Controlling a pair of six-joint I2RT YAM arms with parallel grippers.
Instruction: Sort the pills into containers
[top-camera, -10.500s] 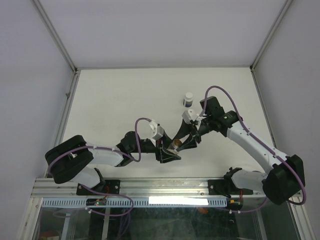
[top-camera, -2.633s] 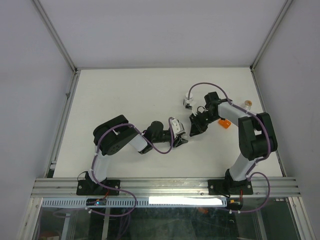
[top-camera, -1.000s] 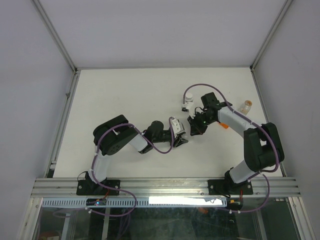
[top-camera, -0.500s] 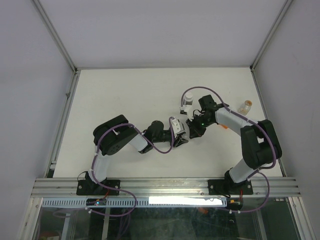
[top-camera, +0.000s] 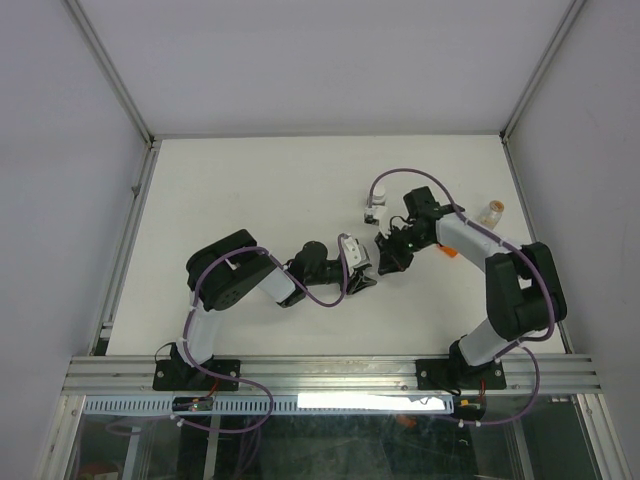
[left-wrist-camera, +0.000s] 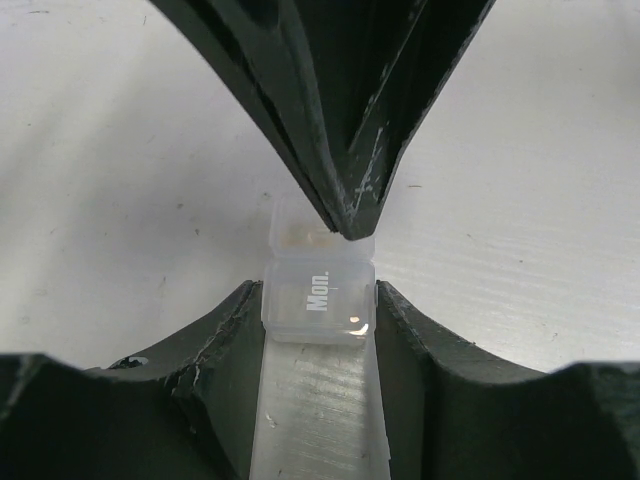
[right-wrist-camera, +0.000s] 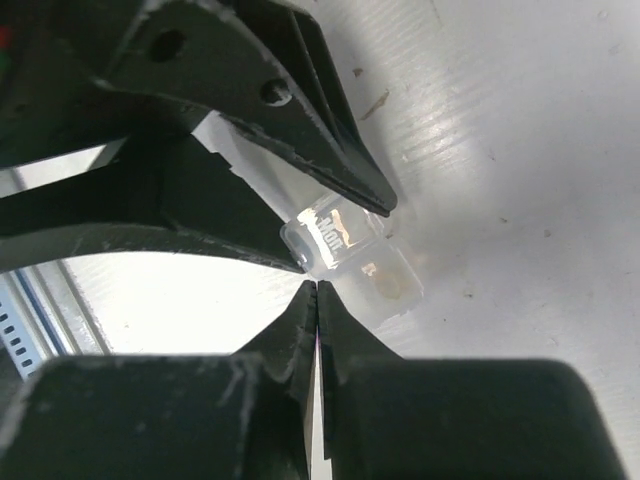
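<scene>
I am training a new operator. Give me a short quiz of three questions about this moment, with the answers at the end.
1. True or false: the left fingers grip the clear box from both sides.
2. Which word is printed on the clear box? A) Mon. B) Fri. C) Sun.
3. Fill in: the right fingers are ___ (open or shut), with their tips at the clear box.
Key: 1 true; 2 A; 3 shut.
</scene>
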